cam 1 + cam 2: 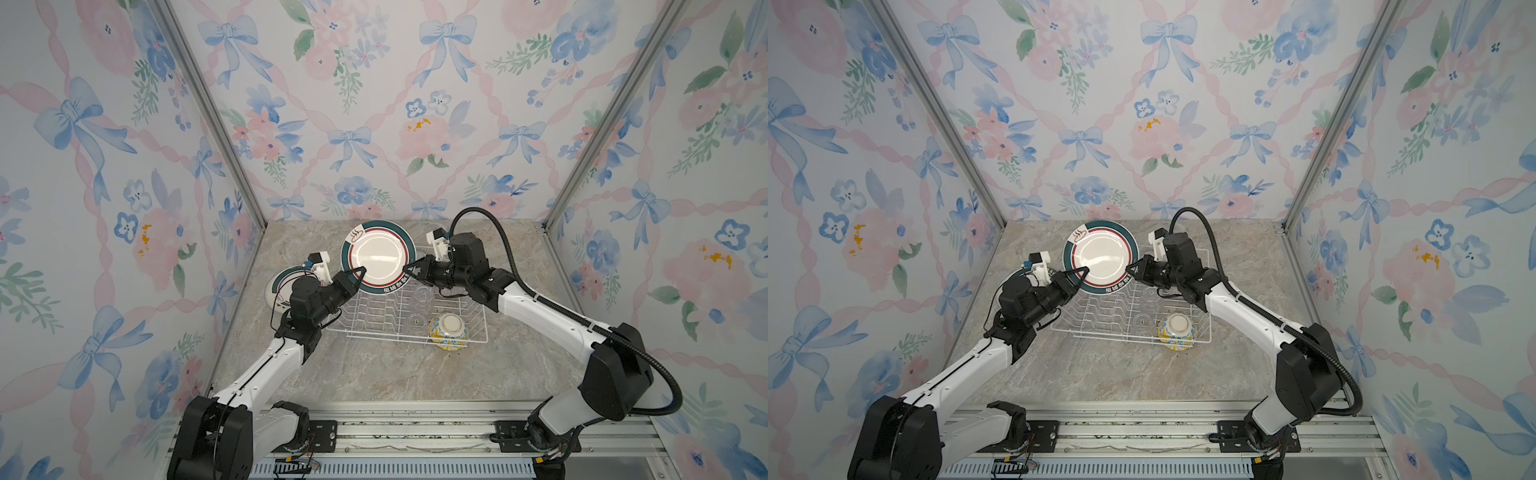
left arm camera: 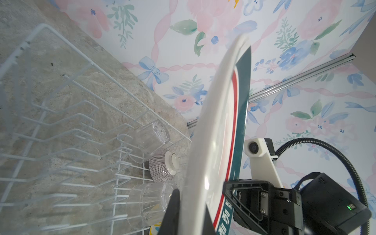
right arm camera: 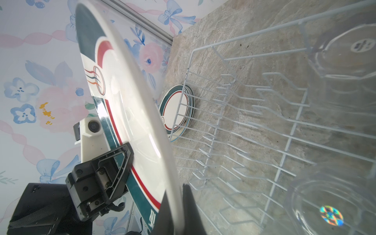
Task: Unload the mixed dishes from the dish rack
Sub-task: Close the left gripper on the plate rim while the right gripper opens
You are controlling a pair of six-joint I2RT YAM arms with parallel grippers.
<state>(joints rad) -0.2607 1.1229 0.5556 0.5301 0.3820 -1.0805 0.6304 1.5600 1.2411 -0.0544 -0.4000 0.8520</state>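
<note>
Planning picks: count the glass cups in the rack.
3, all in the dish rack: near glass cup beside the yellow-blue bowl, another behind it, far glass cup at the back by the purple-striped bowl. Others may be hidden.

You'll see the teal-rimmed plate (image 1: 377,257) is glazed ceramic, smooth and glossy enough to throw white glare off its centre. The dish rack (image 1: 374,333) is thin wire with a smooth white coating. The 3 cups (image 1: 417,321) are clear and ribbed, glass or plastic; you can't tell which. The yellow-blue bowl (image 1: 448,330) has a shiny glaze, the purple-striped bowl (image 2: 160,168) a finely ridged, matt-looking side. The tabletop (image 1: 374,374) looks like matt, veined stone. The arms' shells (image 1: 266,368) are smooth white plastic, their joints matt black.
</note>
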